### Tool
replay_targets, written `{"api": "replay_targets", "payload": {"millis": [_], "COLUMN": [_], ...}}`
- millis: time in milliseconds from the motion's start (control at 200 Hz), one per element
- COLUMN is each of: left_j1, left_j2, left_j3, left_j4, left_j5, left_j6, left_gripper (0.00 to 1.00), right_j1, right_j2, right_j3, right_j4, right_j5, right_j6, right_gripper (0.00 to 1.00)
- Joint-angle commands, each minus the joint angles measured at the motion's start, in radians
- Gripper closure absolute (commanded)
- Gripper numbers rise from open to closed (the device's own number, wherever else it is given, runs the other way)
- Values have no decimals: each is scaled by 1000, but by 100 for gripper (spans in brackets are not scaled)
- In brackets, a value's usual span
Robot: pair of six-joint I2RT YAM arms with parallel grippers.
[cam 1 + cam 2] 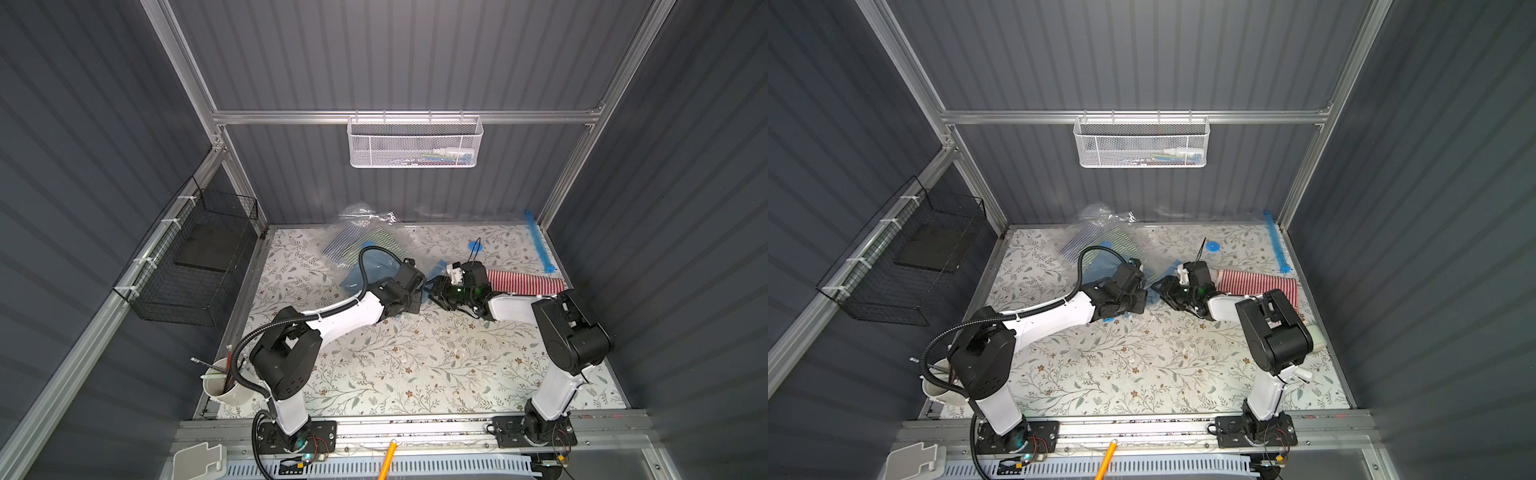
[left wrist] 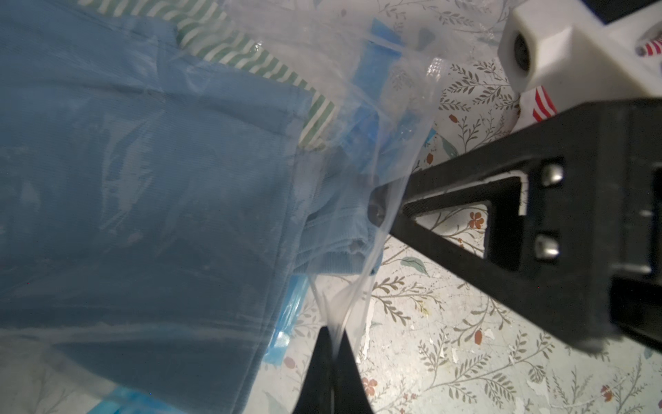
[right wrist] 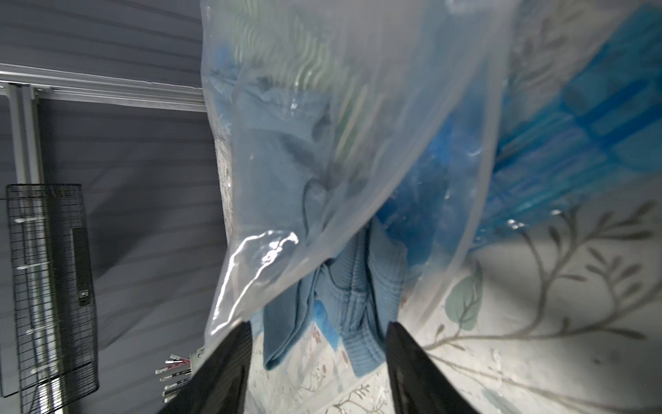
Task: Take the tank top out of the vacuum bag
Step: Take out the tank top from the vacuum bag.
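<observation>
The clear vacuum bag point(image 1: 362, 226) lies at the back of the table with the blue tank top point(image 2: 143, 200) inside it. A green-and-white striped garment point(image 2: 250, 53) lies behind the top. My left gripper point(image 2: 335, 335) is shut on a pinch of the bag's film near its mouth. My right gripper point(image 3: 318, 329) is open at the mouth, and the tank top's ribbed straps point(image 3: 358, 304) hang out between its fingers. In both top views the two grippers meet mid-table, left point(image 1: 417, 305) and right point(image 1: 434, 291).
A red-and-white striped cloth point(image 1: 525, 282) lies behind the right arm. A blue zip strip point(image 1: 538, 243) and a blue cap point(image 1: 476, 246) sit at the back right. A black wire basket point(image 1: 195, 257) hangs on the left wall, and a white cup of pens point(image 1: 226, 386) stands front left.
</observation>
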Motion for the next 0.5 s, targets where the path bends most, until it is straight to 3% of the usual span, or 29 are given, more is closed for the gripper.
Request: {"api": "replay_targets", "payload": {"millis": [0,350,495], "left_j1": [1,1,1], "left_j2": [-19,-1,1], "left_j3": [1,6,3], "left_j4": [-10,3,2], "left_j5": [21,63,69], "left_j6": [-10,-5,-2], "left_gripper": [100,100,100], "right_j1": [9,27,41], "right_j2": [22,93,118], "right_j3": [39,102,128], "right_j4": [-119,-109,-153], "right_j5": [50,22,56], "right_j6": [-71,-91,-98], "right_gripper": [36,35,31]}}
